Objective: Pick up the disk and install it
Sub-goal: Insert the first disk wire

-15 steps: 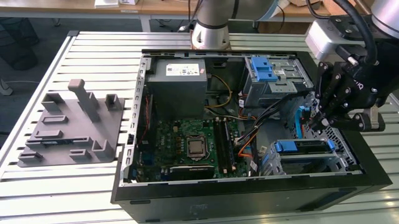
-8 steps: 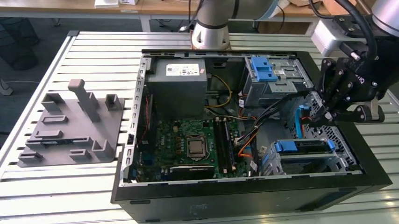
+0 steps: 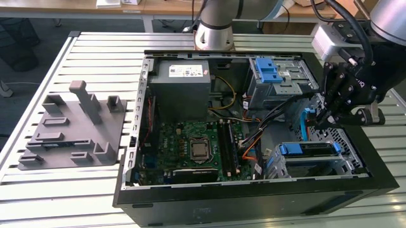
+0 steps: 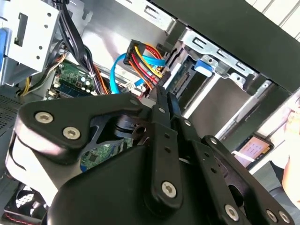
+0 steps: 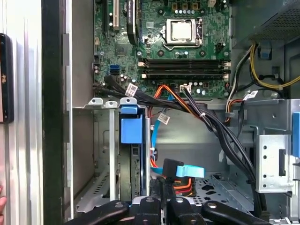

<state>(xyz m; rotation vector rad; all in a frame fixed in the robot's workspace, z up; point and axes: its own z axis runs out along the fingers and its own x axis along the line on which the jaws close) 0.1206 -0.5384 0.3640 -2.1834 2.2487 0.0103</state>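
Late in the install step, judging by the layout: disk lying flat inside the drive cage at about 4 o'clock within the open computer case in the exterior view, blue bracket facing the motherboard. Same disk seen edge-on in the first wrist view, slotted under its blue bracket tab. Not carried by the gripper, which hangs just above the cage toward 12 o'clock of the disk. Fingers pressed together in both wrist views, nothing visible between them, tips right beside the blue data cable and the bundle of red and orange wires. Cannot tell whether the disk is pushed fully home or plugged in. Probably calls for a careful, slow move among loose cables, with snagging the likeliest fault. Inside the case otherwise: power-supply box at 11 o'clock, a second cage with blue brackets at 1 o'clock. Outside it, at 9 o'clock on the table, the grey fixture plate holding no disk.
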